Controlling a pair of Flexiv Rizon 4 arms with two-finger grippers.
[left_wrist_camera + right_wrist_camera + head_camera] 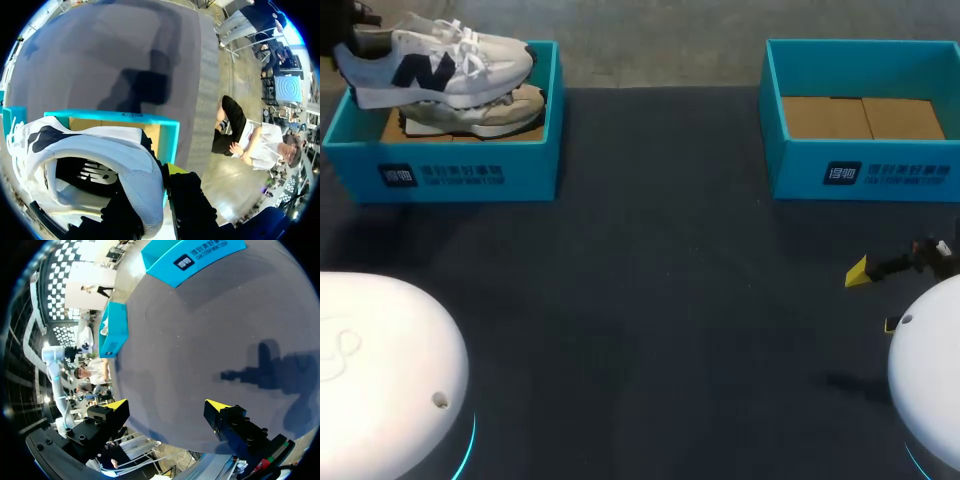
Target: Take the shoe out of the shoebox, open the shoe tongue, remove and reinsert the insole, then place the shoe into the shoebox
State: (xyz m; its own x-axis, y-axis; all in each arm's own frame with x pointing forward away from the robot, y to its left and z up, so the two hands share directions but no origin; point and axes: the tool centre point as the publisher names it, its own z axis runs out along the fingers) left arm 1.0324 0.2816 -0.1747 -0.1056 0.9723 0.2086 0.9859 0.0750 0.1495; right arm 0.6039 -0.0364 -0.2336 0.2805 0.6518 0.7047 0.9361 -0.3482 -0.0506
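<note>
White shoe (440,58) with navy mark, teal shoebox (460,172), dark table (650,300)

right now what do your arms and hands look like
The left arm and right arm are smooth white rounded shells edged with a cyan light; the left one bears a faint swirl mark. The right hand is black and blocky, with screw heads and wedge-shaped yellow tips. The left hand is black too, with one yellow tip showing.
</note>
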